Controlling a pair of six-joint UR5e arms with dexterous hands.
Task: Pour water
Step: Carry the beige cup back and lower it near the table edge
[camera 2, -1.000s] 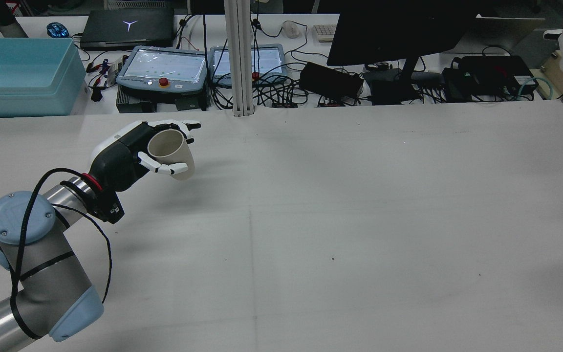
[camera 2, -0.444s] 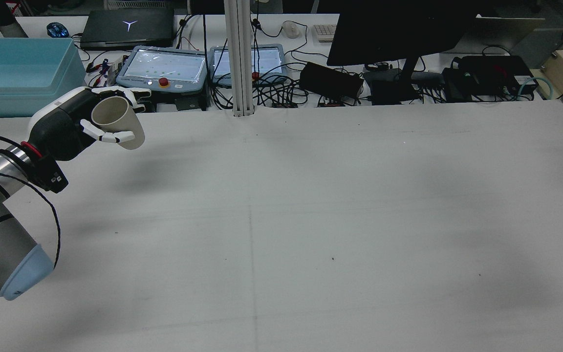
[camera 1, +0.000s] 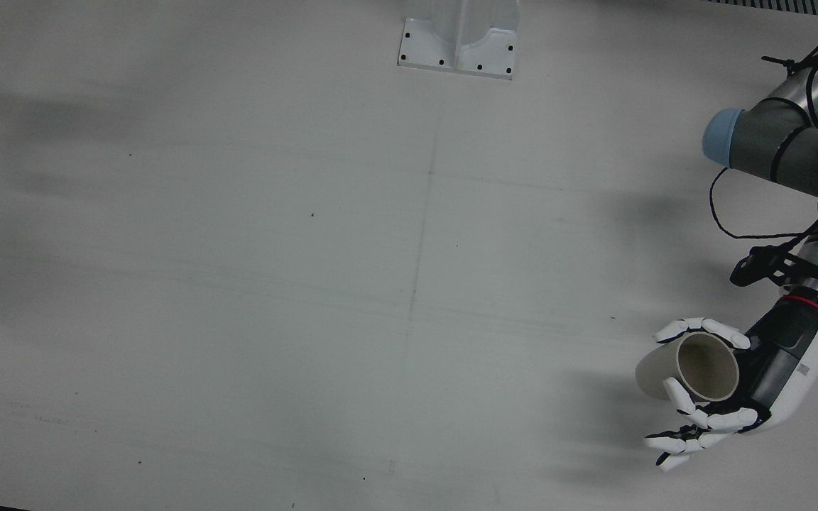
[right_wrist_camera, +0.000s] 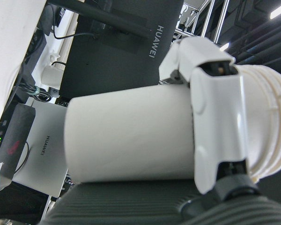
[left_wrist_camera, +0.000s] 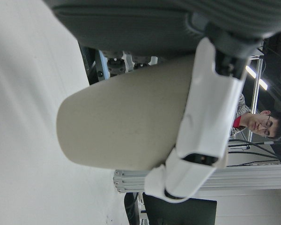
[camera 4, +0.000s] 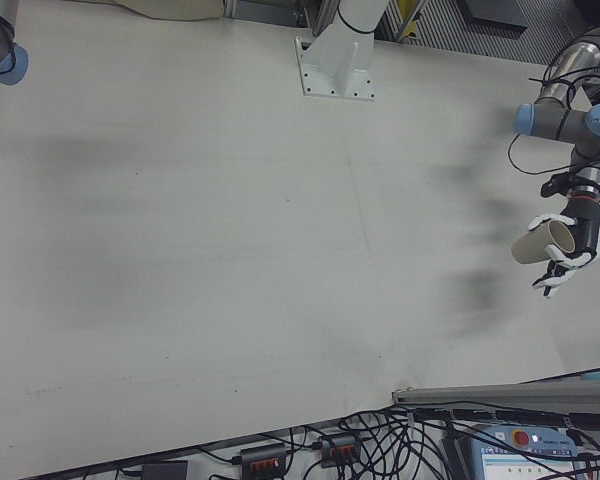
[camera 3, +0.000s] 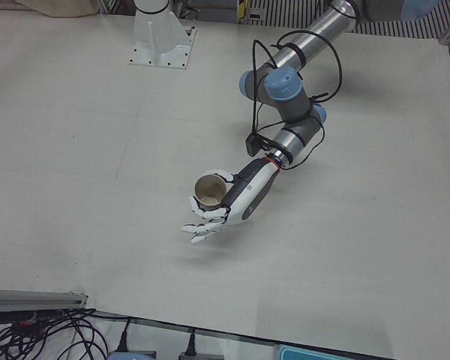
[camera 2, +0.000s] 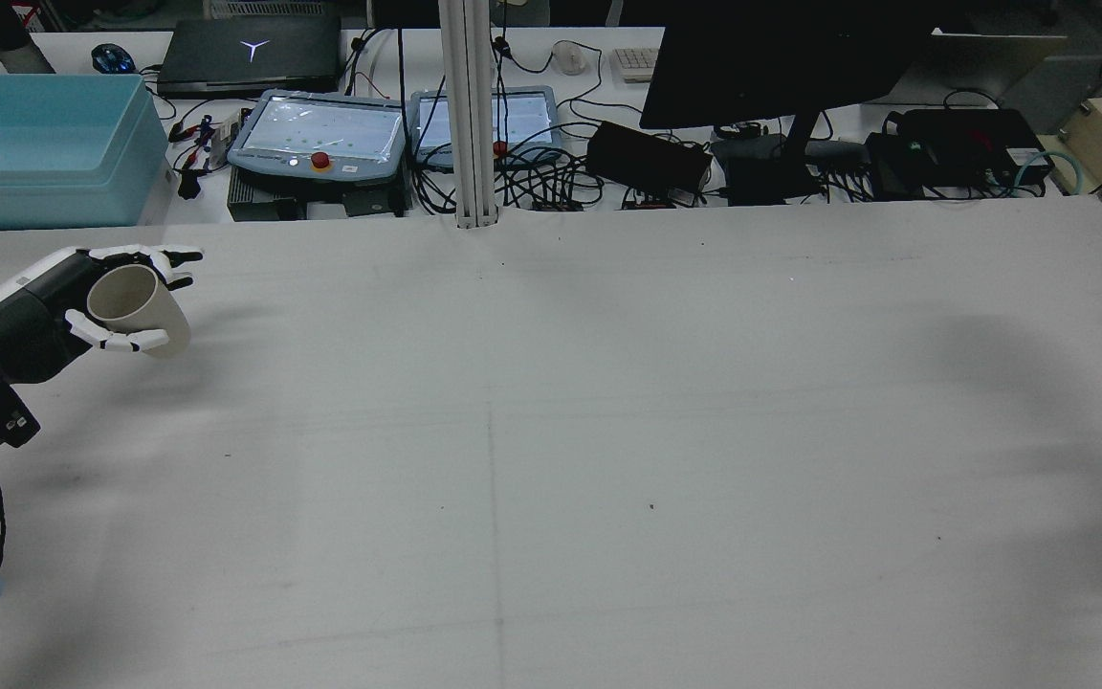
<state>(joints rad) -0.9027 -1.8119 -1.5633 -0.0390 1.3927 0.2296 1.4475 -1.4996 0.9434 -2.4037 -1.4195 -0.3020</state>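
My left hand (camera 2: 30, 321) is shut on a beige paper cup (camera 2: 142, 308) and holds it well above the table at the far left of the rear view. The cup (camera 1: 693, 365) is tilted with its mouth upward, and its inside looks empty. The same left hand (camera 3: 236, 196) and cup (camera 3: 208, 193) show in the left-front view. In the left hand view, fingers (left_wrist_camera: 210, 122) wrap the cup (left_wrist_camera: 122, 126). My right hand (right_wrist_camera: 215, 122) shows only in its own view, shut on a white container (right_wrist_camera: 131, 140) with a ridged end.
A light-blue bin (camera 2: 34, 144) stands beyond the table's far left edge, close behind the left hand. Two teach pendants (camera 2: 321, 134), a post (camera 2: 470, 115), a dark monitor (camera 2: 781, 57) and cables line the back. A person (left_wrist_camera: 260, 124) shows in the left hand view.
My left arm has swung left and come down with the cup, from mid-left to the table's left edge. The right hand, at the rear view's top right a second ago, is gone from it.
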